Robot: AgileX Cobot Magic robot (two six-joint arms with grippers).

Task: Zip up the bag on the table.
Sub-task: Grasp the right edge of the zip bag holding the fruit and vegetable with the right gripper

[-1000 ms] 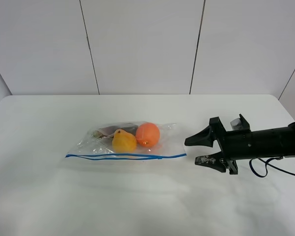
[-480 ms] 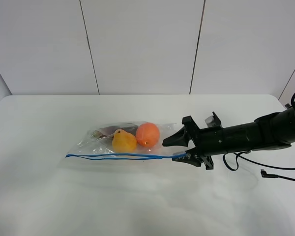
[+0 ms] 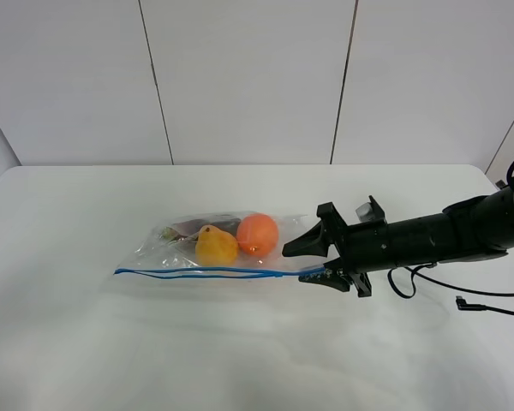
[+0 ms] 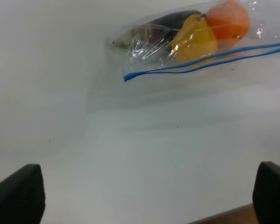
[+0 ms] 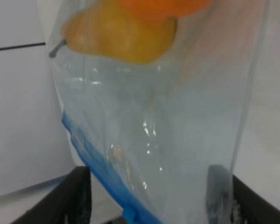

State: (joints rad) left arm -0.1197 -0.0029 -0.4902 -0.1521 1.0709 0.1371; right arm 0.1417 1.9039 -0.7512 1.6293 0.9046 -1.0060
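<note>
right end effector [image 3: 293,264] apart around the bag [image 3: 218,250] at its zipper end, maybe touching; left end effector [image 4: 144,192] wide apart over worktop [image 3: 111,342]

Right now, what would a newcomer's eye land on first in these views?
First, the clear zip bag in the middle of the white table. It holds what look like an orange and a yellow pear, and a blue zipper strip runs along its near edge. Next, the black right gripper at the bag's right end, jaws open astride that corner.
</note>
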